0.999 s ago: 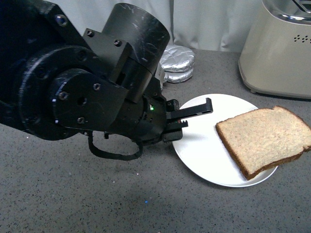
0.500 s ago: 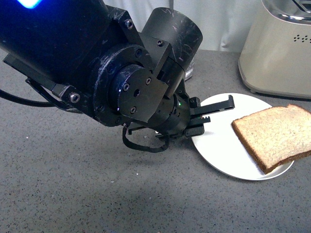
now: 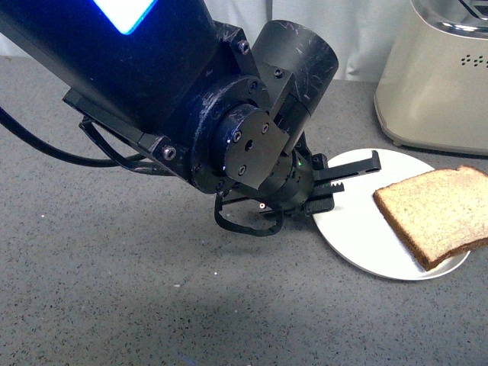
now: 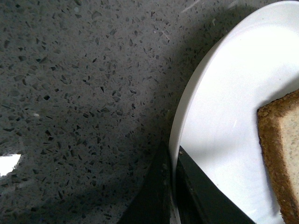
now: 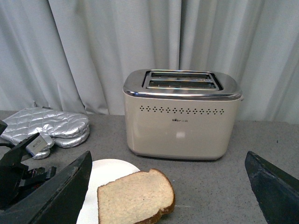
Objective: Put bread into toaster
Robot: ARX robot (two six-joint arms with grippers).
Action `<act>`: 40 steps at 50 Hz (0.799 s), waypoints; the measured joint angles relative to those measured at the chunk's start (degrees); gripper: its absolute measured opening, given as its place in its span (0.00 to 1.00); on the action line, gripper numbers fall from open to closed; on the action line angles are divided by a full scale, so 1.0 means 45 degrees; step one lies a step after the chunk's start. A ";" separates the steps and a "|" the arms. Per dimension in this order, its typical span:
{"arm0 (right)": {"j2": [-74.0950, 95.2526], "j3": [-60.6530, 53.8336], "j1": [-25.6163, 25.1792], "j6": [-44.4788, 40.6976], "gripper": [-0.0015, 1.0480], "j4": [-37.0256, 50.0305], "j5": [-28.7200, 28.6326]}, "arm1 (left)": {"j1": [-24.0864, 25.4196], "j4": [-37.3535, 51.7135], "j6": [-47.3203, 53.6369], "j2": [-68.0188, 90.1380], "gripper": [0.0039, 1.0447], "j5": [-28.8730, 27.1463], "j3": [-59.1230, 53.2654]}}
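Left gripper [image 3: 345, 177], black and toothed, reaches out from the bulky black arm low over the dark grey speckled countertop [image 3: 114, 290]. Its fingers [image 4: 196, 196] stand only narrowly apart. In the left wrist view the near rim of the round white plate [image 3: 358, 236] runs up between them, one finger on the countertop side and the other over the plate. Whether they pinch the rim or merely straddle it, I cannot tell.

Further right on that plate lies the slice of light-brown wholewheat bread with a darker crust [image 3: 435, 210]. It lies flat, clear of the fingers, with its far side hanging past the plate's right edge.

Behind the plate and to its right stands the rounded beige metallic toaster with a chrome top [image 3: 438, 84]. It is upright on the countertop, near the bread but not touching it.

Right gripper [image 5: 168, 156] is spread wide and holds nothing, its two dark fingers framing its wrist view. Across that view come the silver quilted oven mitts [image 5: 49, 125] lying stacked on the countertop, then the plate and bread. Beyond them the toaster stands with its two slots facing up, before a pale grey pleated curtain [image 5: 93, 42].
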 joint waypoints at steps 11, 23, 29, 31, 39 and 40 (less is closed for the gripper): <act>0.0000 0.0000 0.0000 0.0000 0.91 0.0000 0.0000 | -0.0039 -0.0107 -0.0102 0.0005 0.25 -0.0039 0.0073; 0.0000 0.0000 0.0000 0.0000 0.91 0.0000 0.0000 | 0.0248 0.0126 -0.0146 -0.0442 0.63 -0.0097 -0.0457; -0.0005 0.0000 0.0000 0.0000 0.91 0.0000 0.0000 | 0.0743 0.0549 0.0034 -0.1137 0.85 -0.0350 -0.1481; 0.0000 0.0000 0.0000 0.0000 0.91 0.0000 0.0000 | 0.1020 0.0695 0.0107 -0.1511 0.94 -0.0364 -0.1967; 0.0000 0.0000 0.0000 0.0000 0.91 0.0000 0.0000 | 0.1938 0.1127 0.0427 -0.2720 0.94 -0.0457 -0.3633; 0.0000 0.0000 0.0000 0.0000 0.91 0.0000 0.0000 | 0.2074 0.1180 0.0471 -0.2895 0.94 -0.0452 -0.3871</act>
